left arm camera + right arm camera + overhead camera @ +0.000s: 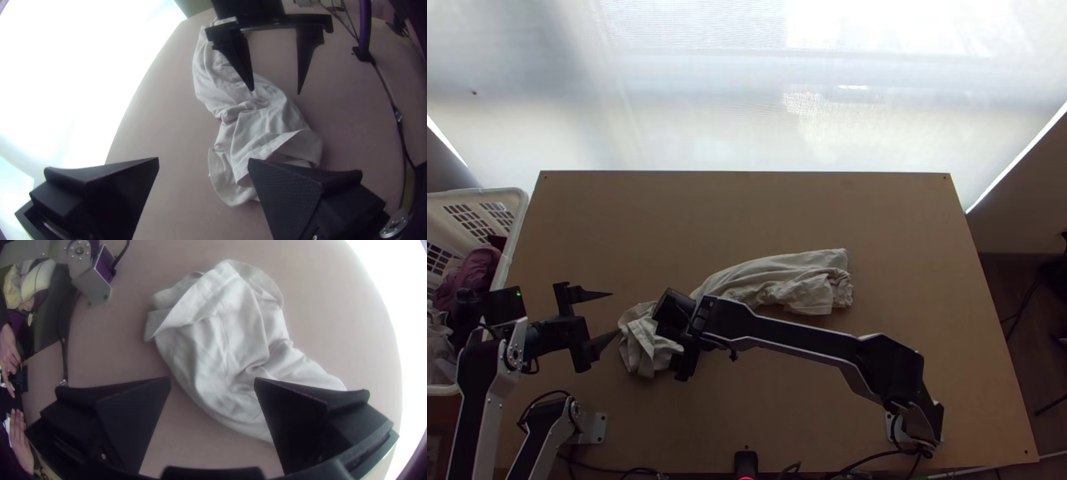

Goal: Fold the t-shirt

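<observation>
Behind the far edge of the light wooden table [907,216], whose flat top carries small dark dots near its corners, there is a wide pale sheet [691,104], maybe a curtain or a blind, and strong white light comes through it, with some brighter patches and one greyer band toward the left. Along its two sides a thin bright strip of light is visible, the left one [445,138] shorter than the right one [1017,158]. At the right of the table stands a plain wall [1019,200] in brownish shadow, and below it the floor [1023,352] is dark brown.
</observation>
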`<move>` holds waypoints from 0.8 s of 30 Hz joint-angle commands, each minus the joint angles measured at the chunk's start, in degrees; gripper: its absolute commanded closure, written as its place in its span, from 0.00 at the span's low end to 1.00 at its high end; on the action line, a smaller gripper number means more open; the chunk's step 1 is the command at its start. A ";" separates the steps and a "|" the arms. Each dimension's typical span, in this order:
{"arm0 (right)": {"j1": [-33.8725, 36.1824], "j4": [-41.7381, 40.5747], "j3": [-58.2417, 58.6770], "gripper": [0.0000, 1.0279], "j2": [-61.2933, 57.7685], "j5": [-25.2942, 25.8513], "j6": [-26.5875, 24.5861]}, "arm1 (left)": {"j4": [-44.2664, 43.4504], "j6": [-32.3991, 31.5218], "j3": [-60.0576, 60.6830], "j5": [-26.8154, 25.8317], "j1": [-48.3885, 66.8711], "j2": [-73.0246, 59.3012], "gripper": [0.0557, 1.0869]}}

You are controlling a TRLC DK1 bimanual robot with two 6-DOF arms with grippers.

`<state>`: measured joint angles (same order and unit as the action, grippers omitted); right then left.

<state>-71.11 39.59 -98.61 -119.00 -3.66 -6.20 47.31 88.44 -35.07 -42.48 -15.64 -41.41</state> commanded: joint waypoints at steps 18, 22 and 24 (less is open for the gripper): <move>-6.06 -1.45 1.14 0.15 -0.71 2.96 0.40 | -0.02 31.18 4.40 -1.47 -0.36 -7.72 0.06; -5.97 -1.45 1.84 0.15 -0.79 3.57 0.66 | -2.13 31.26 3.25 1.70 -0.09 -11.68 0.06; -5.97 -1.45 2.02 0.15 -0.71 3.66 0.92 | -1.69 31.35 3.52 3.89 0.79 -12.12 0.06</move>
<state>-76.99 38.41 -97.14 -119.57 -0.84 -5.76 46.76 116.73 -30.52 -42.65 -14.76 -48.05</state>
